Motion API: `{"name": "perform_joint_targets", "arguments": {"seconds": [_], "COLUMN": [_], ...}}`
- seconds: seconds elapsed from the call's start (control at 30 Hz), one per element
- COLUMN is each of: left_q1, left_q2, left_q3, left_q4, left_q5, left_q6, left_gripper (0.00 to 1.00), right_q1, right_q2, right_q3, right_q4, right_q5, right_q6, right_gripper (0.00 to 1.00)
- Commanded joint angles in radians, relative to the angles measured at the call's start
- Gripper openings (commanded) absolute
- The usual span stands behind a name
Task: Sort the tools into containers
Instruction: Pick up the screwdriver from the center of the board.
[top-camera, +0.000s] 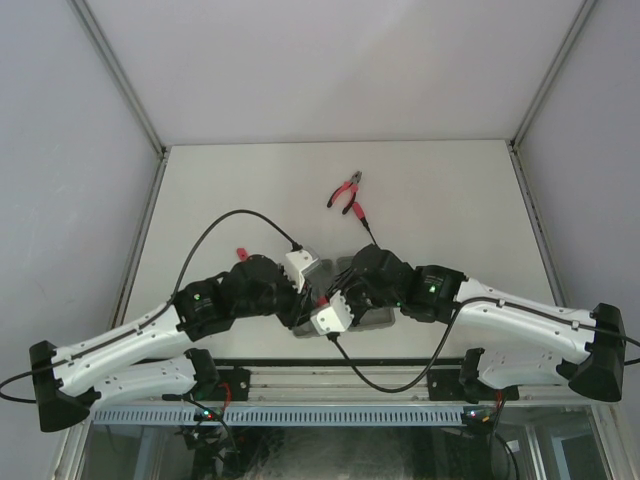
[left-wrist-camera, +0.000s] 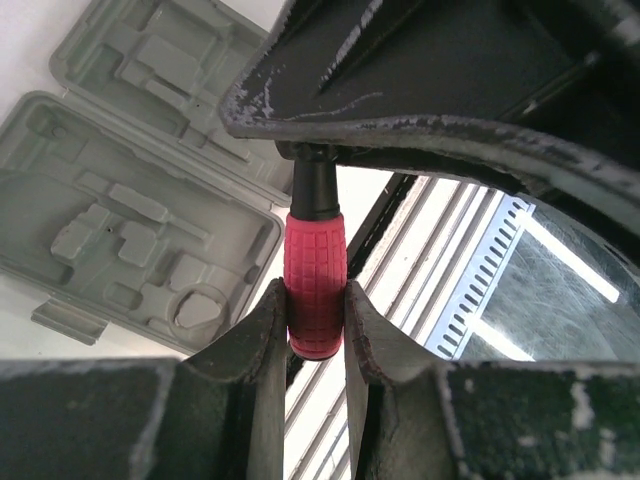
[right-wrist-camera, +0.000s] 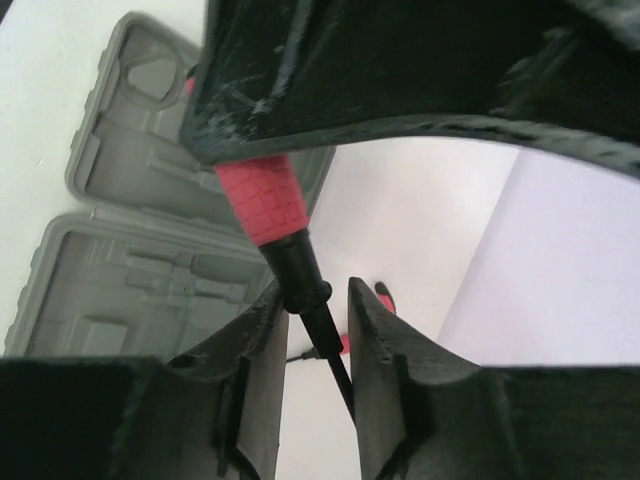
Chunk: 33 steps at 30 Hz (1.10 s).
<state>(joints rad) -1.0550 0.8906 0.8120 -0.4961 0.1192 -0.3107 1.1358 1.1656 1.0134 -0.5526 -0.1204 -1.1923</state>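
Screwdriver (left-wrist-camera: 317, 285): red grid-textured handle, black collar, thin dark shaft, held off the surface (top-camera: 450, 200) between the two arms, over the open grey tool case (left-wrist-camera: 120, 230). Left claw (left-wrist-camera: 313, 300) is clamped on the red handle; right claw (right-wrist-camera: 312, 292) flanks the black collar with a sliver of gap on one side, so I cannot tell if it grips. Red-handled pliers (top-camera: 348, 193) lie well apart, farther back.

A white table (top-camera: 440, 190) fills the booth; pale grey walls (top-camera: 330, 60) enclose it; a slotted grey strip (top-camera: 300, 414) lines its near edge.
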Motion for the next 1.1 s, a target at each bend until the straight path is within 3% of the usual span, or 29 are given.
{"name": "perform_joint_targets", "arguments": {"seconds": [0.0, 0.1, 0.17, 0.37, 0.5, 0.73, 0.9, 1.07], "left_q1": [-0.008, -0.008, -0.007, -0.007, -0.008, -0.004, -0.005, -0.005], "left_q2": [-0.011, -0.013, -0.02, -0.05, -0.088, -0.219, -0.331, -0.411], "left_q3": [0.059, 0.06, 0.059, 0.046, 0.036, 0.03, 0.004, 0.0], "left_q4": [0.045, 0.043, 0.045, 0.059, 0.066, 0.062, 0.032, 0.037], "left_q5": [0.016, 0.012, 0.012, -0.019, -0.06, -0.275, -0.563, -0.587], "left_q6": [0.022, 0.022, 0.022, 0.011, -0.003, -0.059, -0.173, -0.209], "left_gripper": [0.0, 0.07, 0.19, 0.65, 0.83, 0.92, 0.94, 0.94], "right_q1": [0.012, 0.012, 0.012, 0.01, 0.009, -0.004, -0.019, -0.022], "right_q2": [-0.001, -0.002, -0.003, -0.019, -0.026, -0.059, -0.142, -0.221], "right_q3": [0.044, 0.044, 0.043, 0.044, 0.044, 0.029, -0.051, -0.135], "right_q4": [-0.004, -0.001, -0.001, 0.005, 0.001, 0.064, 0.213, 0.375], "right_q5": [0.045, 0.055, 0.056, 0.05, 0.052, 0.077, 0.087, 0.182], "right_q6": [-0.011, -0.007, 0.001, 0.043, 0.062, 0.224, 0.451, 0.786], "right_gripper": [0.2, 0.07, 0.03, 0.0, 0.0, 0.0, 0.0, 0.0]}}
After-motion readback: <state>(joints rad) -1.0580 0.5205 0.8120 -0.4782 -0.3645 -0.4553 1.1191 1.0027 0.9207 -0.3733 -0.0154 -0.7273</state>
